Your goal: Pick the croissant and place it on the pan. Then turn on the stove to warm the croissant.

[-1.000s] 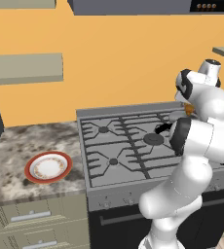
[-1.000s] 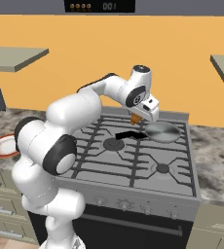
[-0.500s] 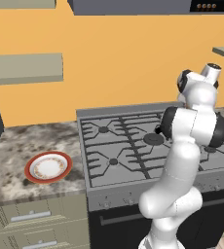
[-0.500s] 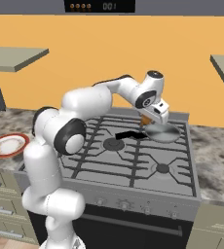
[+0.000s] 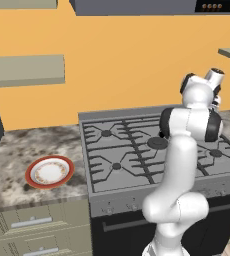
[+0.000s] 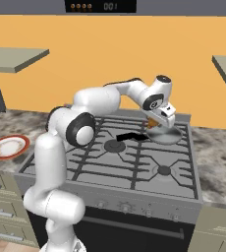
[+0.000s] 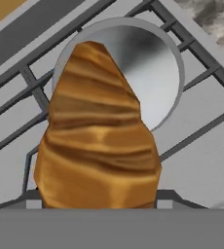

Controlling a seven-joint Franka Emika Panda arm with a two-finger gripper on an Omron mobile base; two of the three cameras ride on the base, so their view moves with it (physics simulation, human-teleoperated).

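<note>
The small golden-brown ridged croissant (image 7: 97,136) hangs in the air just above the stove, pinched at its broad end between the fingers, its tapered end pointing away from them toward the pan. In the right base view the croissant (image 6: 154,121) shows as an orange-tan wedge just under the hand. The small round shallow grey metal pan (image 7: 155,80) lies flat on the grates directly beyond the fingers, its bright inner floor bare; its short black handle (image 6: 130,135) points away from it across the grates. The wide grey gas stove (image 6: 134,162) with dark grates, round burners and small front knobs stretches below the fingers.
</note>
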